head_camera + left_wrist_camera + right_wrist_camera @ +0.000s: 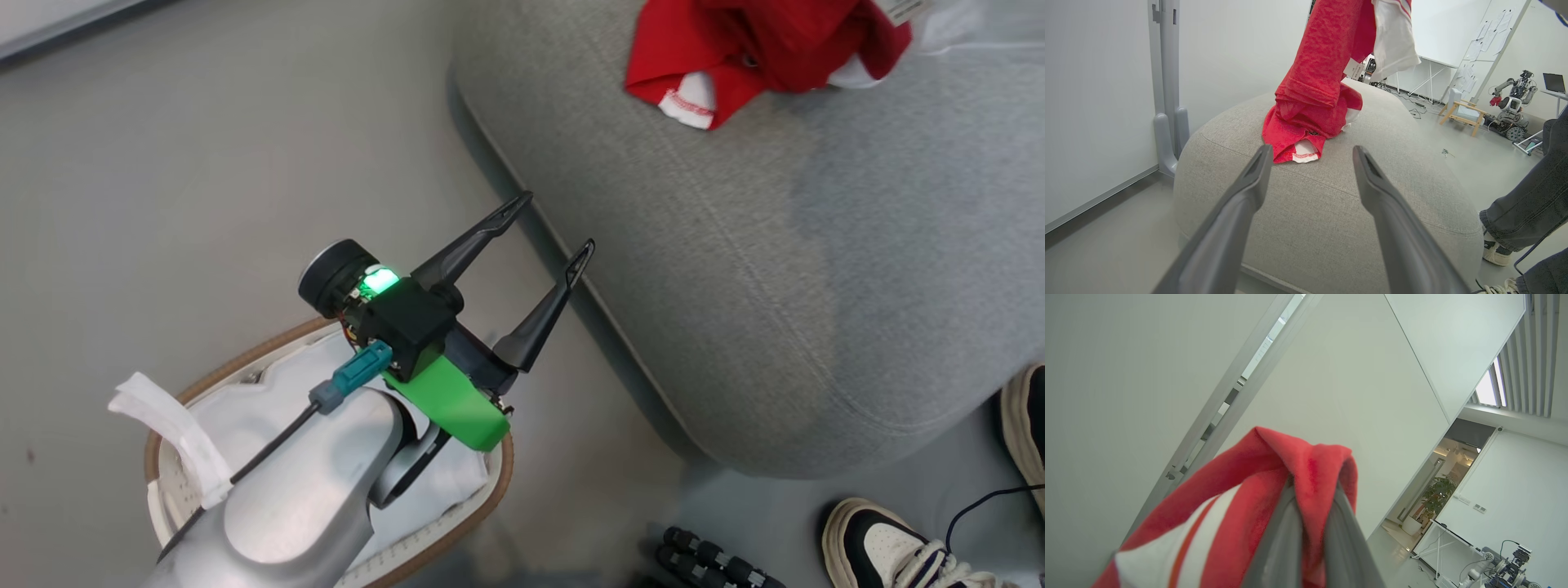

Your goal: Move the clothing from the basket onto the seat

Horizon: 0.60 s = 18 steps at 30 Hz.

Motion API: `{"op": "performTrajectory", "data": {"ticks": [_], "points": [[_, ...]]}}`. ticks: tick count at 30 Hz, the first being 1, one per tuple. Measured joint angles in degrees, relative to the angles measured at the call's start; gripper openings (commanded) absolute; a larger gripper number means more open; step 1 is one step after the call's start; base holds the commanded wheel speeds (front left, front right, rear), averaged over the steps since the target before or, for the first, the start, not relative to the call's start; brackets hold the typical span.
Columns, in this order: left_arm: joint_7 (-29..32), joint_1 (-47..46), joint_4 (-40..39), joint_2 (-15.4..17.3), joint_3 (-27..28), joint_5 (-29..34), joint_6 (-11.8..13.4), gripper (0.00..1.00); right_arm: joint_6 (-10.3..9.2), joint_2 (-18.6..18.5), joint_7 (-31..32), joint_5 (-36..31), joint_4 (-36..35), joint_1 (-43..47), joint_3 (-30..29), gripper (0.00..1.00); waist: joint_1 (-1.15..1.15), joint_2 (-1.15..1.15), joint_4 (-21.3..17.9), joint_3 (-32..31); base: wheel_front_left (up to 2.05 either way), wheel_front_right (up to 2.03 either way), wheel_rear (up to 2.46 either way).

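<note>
bare seat [735,286] ahead of left hand [558,220], red clothing [759,49] heaped beyond, person's shoes [882,543] beside seat

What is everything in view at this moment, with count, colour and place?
clothing: count unclear, red with white trim, bunched on the seat's far end, one part held up by the right gripper
seat: one, grey, beside the basket
basket: one, white with brown rim, on the floor, partly behind the left arm
liner: one, white, inside the basket
stool: one, wooden, far background
other robot: one, grey, far background
person's shoes: two, white and black, on the floor by the seat's near corner
left gripper: one, dark, open, between basket and seat
right gripper: one, dark, shut on the clothing
</note>
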Motion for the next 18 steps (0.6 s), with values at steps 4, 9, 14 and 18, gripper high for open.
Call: {"op": "performTrajectory", "data": {"ticks": [4,9,14,18], "points": [[0.0,-0.9,0.0,0.8,0.0,-0.2,0.0,1.0,0.0,0.4,0.0,-3.8,5.4,-0.5,-4.4,0.0,0.0,0.0,2.4,2.9,0.0,0.0,0.0],[0.0,-1.5,0.1,1.5,0.4,-0.2,0.0,1.0,0.0,3.3,0.0,-8.1,10.4,1.2,-8.1,0.0,0.0,0.0,4.9,6.4,0.0,0.0,0.0],[0.0,-1.8,0.4,1.9,0.6,-0.3,0.0,1.0,0.0,8.1,0.0,-10.3,15.0,5.5,-9.2,0.0,0.0,0.0,7.5,9.6,0.0,0.0,0.0],[0.0,-1.7,0.9,1.8,1.0,-0.5,0.0,1.0,0.0,11.0,0.0,-10.9,16.6,9.5,-11.3,0.0,0.0,0.0,9.1,10.8,0.0,0.0,0.0]]}}
